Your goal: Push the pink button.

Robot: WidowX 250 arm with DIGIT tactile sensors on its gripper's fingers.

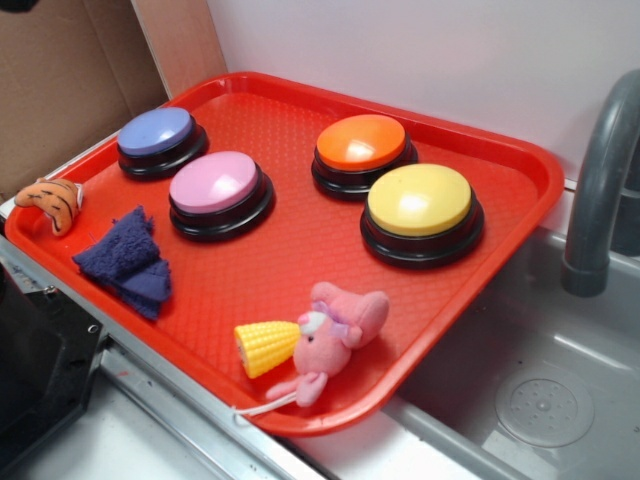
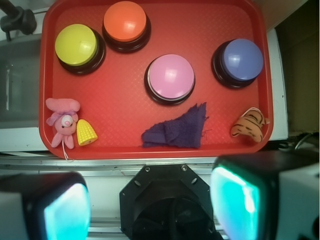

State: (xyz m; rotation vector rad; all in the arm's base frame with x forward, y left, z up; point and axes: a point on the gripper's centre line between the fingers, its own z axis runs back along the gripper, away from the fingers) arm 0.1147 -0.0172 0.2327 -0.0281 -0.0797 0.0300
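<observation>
The gripper (image 2: 150, 200) is seen at the near edge of the wrist view, its two pale fingers (image 2: 240, 205) set wide apart, with nothing held between them and nothing touched. It is positioned high, short of the near rim of the red tray (image 2: 120, 147), and is not seen in the exterior view. Directly ahead of the open gap, just inside the tray rim, a crumpled dark blue cloth (image 2: 177, 131) is noted; beyond it, almost on the same line, the pink button (image 2: 171, 77) is found, upright on its black base near the middle of the tray. The button is therefore judged to lie forward of and below the gripper, very slightly to the right of centre in the wrist view; being round, it has no long axis to align with. The coming move is judged to call for a forward and downward travel, over the cloth, onto the dome. To the near right a small striped tiger toy (image 2: 249, 126) is recorded, and to the near left a pink plush toy (image 2: 62, 121) beside a yellow toy corn (image 2: 86, 132). Further off, the blue-purple button (image 2: 240, 60) stands right of the pink one, well apart from it. At the far left the yellow button (image 2: 77, 46) and orange button (image 2: 125, 22) are noted. A grey tap (image 1: 598, 190) stands beyond the tray over a sink (image 1: 540, 400).
</observation>
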